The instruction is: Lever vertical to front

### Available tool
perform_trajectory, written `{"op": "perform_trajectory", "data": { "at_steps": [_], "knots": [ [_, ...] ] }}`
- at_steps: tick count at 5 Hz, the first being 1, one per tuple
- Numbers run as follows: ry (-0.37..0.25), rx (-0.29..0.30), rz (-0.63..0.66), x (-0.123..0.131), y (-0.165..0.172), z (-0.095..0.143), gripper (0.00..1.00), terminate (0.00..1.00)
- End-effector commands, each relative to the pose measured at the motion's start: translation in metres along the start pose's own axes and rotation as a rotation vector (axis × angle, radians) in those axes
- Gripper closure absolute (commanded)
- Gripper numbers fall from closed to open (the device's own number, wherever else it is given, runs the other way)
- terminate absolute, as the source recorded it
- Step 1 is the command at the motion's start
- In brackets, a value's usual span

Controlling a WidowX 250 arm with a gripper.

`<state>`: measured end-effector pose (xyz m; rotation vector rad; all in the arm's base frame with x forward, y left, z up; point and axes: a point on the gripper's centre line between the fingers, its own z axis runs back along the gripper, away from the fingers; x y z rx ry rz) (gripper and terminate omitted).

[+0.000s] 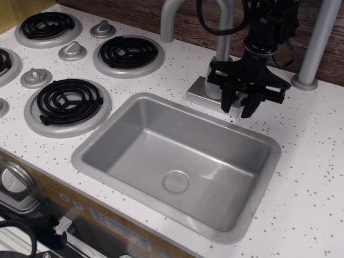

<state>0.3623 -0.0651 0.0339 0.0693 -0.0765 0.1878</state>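
My black gripper (239, 107) hangs fingers-down at the front right of the grey faucet base (200, 91), just behind the sink's back rim. Its two fingers (228, 99) stand close together on either side of a small grey piece, the lever (239, 97), and appear closed on it. Most of the lever and its round hub are hidden behind the gripper, so I cannot read its angle. The tall curved spout pipe (171, 16) rises behind.
The grey sink basin (134, 115) lies directly in front of the gripper. Black coil burners (128, 52) and cone-shaped knobs (72, 51) fill the left of the counter. A grey pole (317, 43) stands to the right, with a wooden wall behind it.
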Motion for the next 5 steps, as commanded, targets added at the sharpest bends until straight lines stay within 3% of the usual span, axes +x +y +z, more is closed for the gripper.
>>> {"op": "perform_trajectory", "data": {
  "at_steps": [1, 2, 3, 4, 5],
  "knots": [
    [-0.018, -0.035, -0.014, -0.001, -0.004, 0.001, 1.0, 0.0],
    [-0.022, -0.035, -0.016, 0.0, -0.003, 0.0, 1.0, 0.0],
    [-0.021, -0.011, -0.021, -0.001, -0.004, 0.01, 0.0, 0.0],
    [-0.018, 0.033, -0.012, -0.003, -0.005, 0.026, 0.0, 0.0],
    [-0.025, 0.066, -0.015, -0.009, -0.004, 0.04, 0.0, 1.0]
  ]
}}
